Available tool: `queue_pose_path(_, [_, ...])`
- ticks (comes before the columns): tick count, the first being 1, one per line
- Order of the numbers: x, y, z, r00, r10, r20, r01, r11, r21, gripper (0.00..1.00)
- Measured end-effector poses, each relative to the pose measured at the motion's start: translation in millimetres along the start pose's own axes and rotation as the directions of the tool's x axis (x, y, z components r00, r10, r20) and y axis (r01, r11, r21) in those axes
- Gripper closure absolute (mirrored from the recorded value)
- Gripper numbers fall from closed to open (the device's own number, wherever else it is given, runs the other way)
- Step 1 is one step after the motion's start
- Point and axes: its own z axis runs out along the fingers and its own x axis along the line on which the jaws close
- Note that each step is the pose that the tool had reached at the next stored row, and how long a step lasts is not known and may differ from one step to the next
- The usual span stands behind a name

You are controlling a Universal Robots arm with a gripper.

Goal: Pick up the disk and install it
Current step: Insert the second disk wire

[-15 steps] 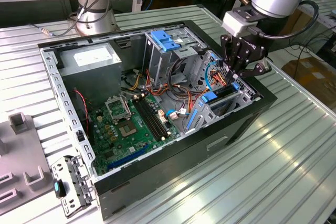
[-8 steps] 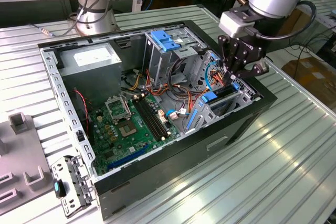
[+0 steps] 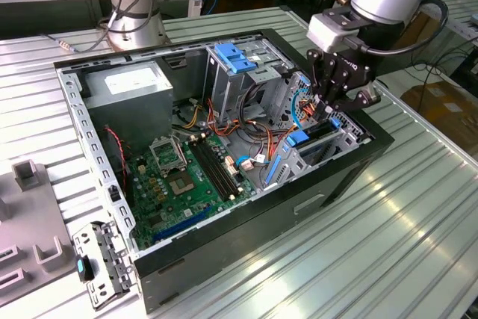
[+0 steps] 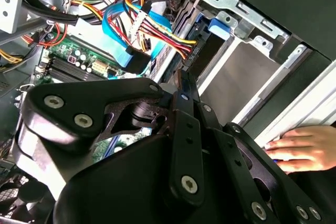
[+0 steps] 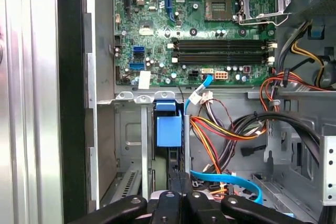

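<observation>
The disk [image 3: 317, 136] stands on edge in a slot of the drive cage at the open computer case's [image 3: 224, 259] end on the exterior view's right. In the first wrist view it shows as a dark narrow edge [image 5: 174, 160] under a blue rail tab [image 5: 169, 129]. My gripper [image 3: 326, 112] reaches down into the case just above that slot. Its black fingers [image 5: 181, 182] are shut together, and their tips [image 4: 184, 82] sit at the disk's edge. I cannot tell whether they touch it. The blue rail [image 4: 220, 27] also shows in the second wrist view.
Bundles of coloured cables [image 3: 261, 128] lie beside the cage, close to the fingers. The motherboard [image 3: 183, 177], a grey box with a white sticker [image 3: 131, 84] and a light-blue bracket [image 3: 235, 57] are inside the case. A person's hand [image 4: 302, 148] is outside the case, at the table.
</observation>
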Motion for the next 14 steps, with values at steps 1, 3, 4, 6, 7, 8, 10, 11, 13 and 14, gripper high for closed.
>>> queue_pose_path(1, [0.1,-0.1,-2.2,1.0000,0.000,-0.0001,0.000,1.0000,0.0000,0.89])
queue_pose_path(3, [0.2,-0.2,-8.1,1.0000,0.000,0.0000,0.000,1.0000,0.0000,0.89])
queue_pose_path(4, [0.2,-0.2,-12.0,1.0000,0.000,0.0001,0.000,1.0000,0.0000,0.89])
queue_pose_path(6, [0.3,-0.3,-17.9,1.0000,0.000,0.0000,0.000,1.0000,0.0000,0.89])
queue_pose_path(7, [0.2,-0.4,-19.6,1.0000,0.000,-0.0001,0.000,1.0000,0.0000,0.89])
queue_pose_path(8, [-0.2,-0.4,-21.6,1.0000,0.000,-0.0001,0.000,1.0000,-0.0002,0.89])
queue_pose_path(10, [-3.9,-0.7,-25.2,1.0000,0.000,-0.0007,0.000,1.0000,-0.0027,0.89])
queue_pose_path(11, [-9.4,-1.2,-26.7,1.0000,0.000,-0.0013,0.000,1.0000,-0.0068,0.89])
queue_pose_path(13, [-15.6,-2.6,-29.0,1.0000,0.000,-0.0026,0.000,1.0000,-0.0091,0.89])
queue_pose_path(14, [-17.6,-2.9,-29.5,1.0000,0.000,-0.0027,0.000,1.0000,-0.0097,0.89])
